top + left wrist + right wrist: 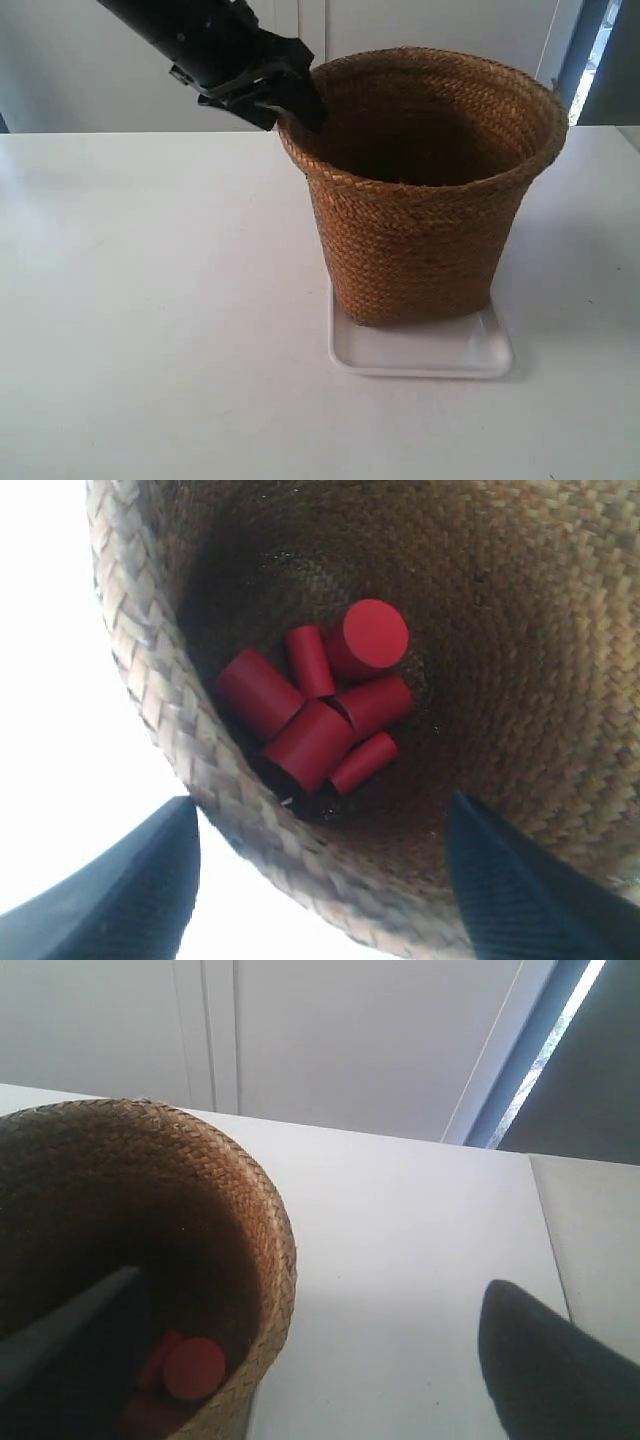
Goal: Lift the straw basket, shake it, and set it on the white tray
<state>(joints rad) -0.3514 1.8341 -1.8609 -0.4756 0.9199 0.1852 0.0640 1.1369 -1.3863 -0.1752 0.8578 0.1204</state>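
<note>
The straw basket (420, 240) is seen in the exterior view standing upright on the white tray (430, 355), which lies on a white table (150, 300). The basket's base covers most of the tray, and a strip of tray is left bare at the near edge. The basket's inside appears only as dark shadow there. Its contents are shown best by the left wrist view: six red cylinders (310, 745) are heaped on the bottom, one with its round end turned up. A few of them are glimpsed in the right wrist view, where a window strip at the wall is also shown.

The left gripper (320, 810) is spread wide across the basket's rim, with one finger (110, 900) outside the wall and the other inside; nothing is clamped. The right gripper (315, 1282) is likewise spread wide, with one finger seen against the basket's mouth and the other over the table; nothing is held. Only the arm at the exterior view's left is seen there, its black gripper (295, 100) at the rim.
</note>
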